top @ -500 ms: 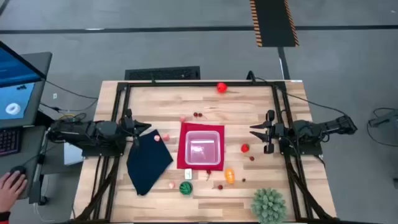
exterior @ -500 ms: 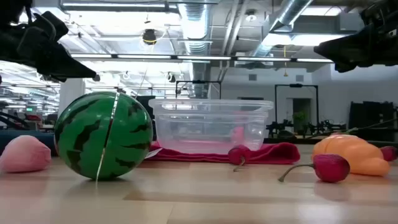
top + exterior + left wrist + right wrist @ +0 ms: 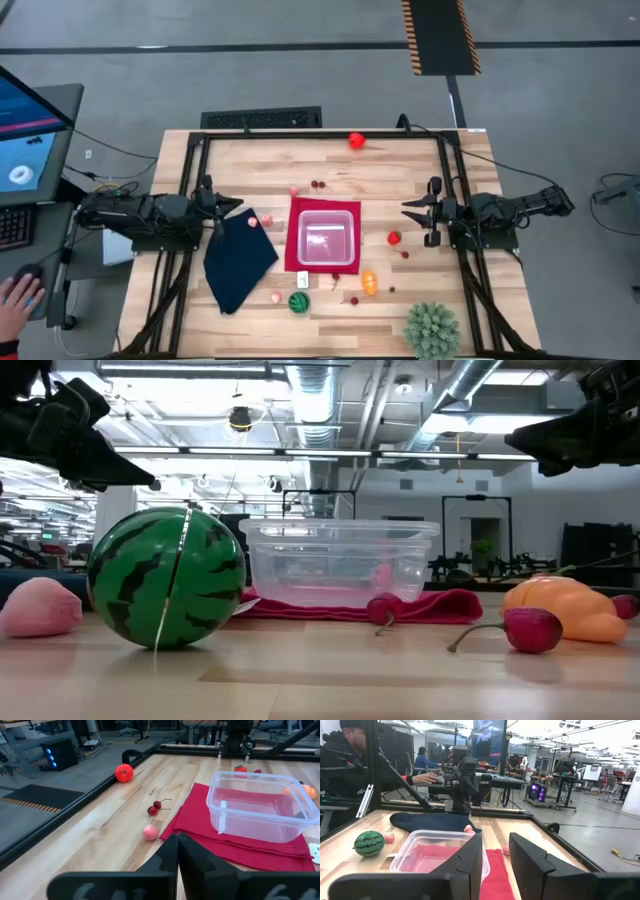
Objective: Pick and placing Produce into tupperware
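I see the tupperware (image 3: 324, 240) empty at table center on a red mat (image 3: 296, 262), produce scattered around it: striped green ball (image 3: 299, 302), orange piece (image 3: 369, 283), red piece (image 3: 394, 238). Left gripper (image 3: 236, 207) at left edge over navy cloth (image 3: 238, 260), jaws shut, empty. Right gripper (image 3: 407, 211) at right, jaws narrowly apart w/ nothing between.

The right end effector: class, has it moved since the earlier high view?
No. The right end effector sits at the same spot beside the small red strawberry, right of the clear square plastic tupperware, as before.
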